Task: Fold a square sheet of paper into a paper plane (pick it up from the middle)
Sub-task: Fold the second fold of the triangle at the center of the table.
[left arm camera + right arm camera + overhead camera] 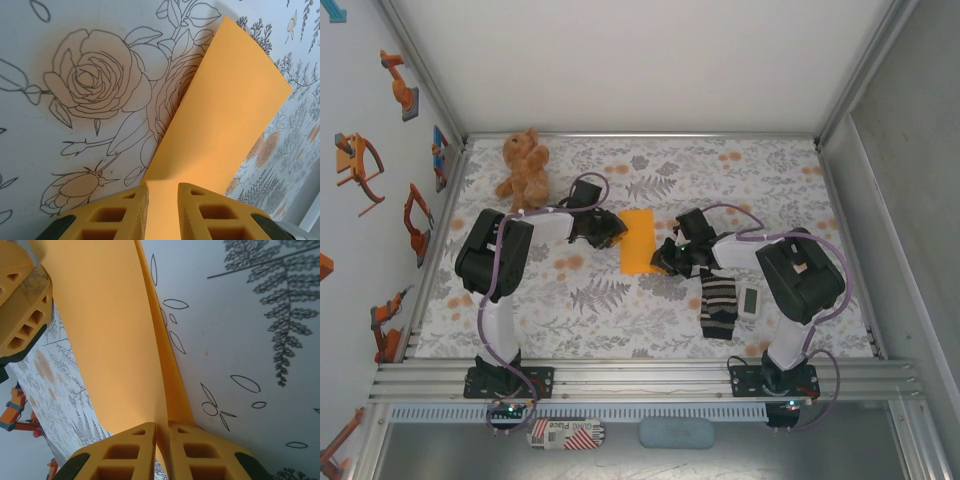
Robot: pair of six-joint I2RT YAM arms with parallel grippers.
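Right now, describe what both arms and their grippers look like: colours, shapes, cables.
Both the left arm and right arm have bulky black joint housings, white links and a looping purple cable. The left gripper and right gripper carry yellow-orange plastic fingers with hollow rectangular cells and ribbed inner faces.
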